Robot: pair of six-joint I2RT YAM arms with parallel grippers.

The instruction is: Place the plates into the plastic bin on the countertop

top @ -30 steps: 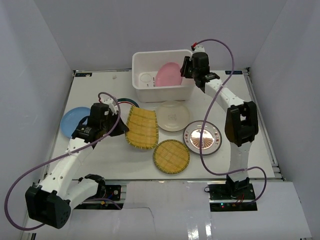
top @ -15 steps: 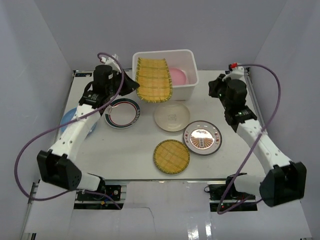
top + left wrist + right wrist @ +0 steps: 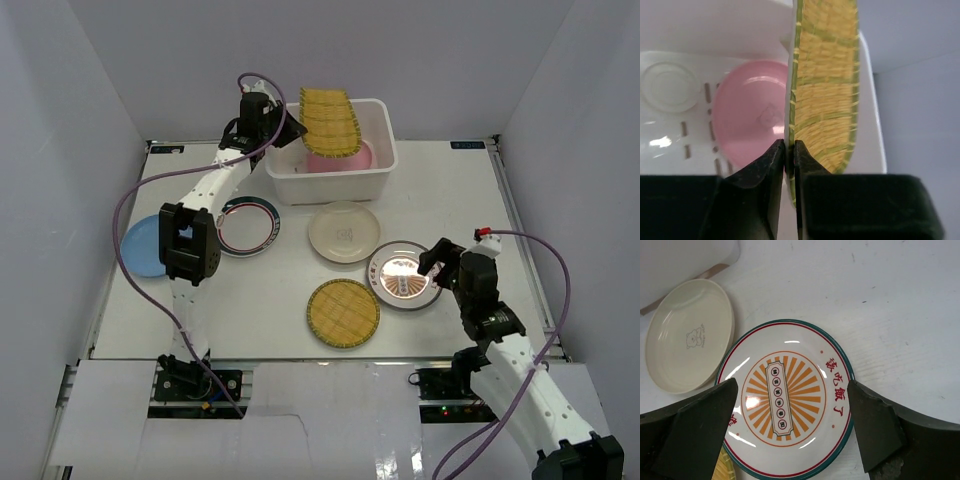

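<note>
Blue plate: you'll see it flat at the far left edge of the surface, partly behind the left arm.
Teal-rimmed plate: flat on the surface, just right of the blue one.
Left fingers: closed on the rim of a woven plate, pinching it between both tips.
Woven plate: held on edge and tilted, up above the bin.
Bin: at the back of the surface, near the middle.
Pink plate: already inside the bin, lying below the held woven plate.
Cream plate: flat on the surface, just in front of the bin.
Second woven plate: flat near the front edge, between your two arms.
Sunburst plate: flat on the surface, to the right of the cream plate and close beside the second woven plate.
Right fingers: spread wide and holding nothing, one on each side of the sunburst plate in your wrist view; you cannot tell whether they touch it.
</note>
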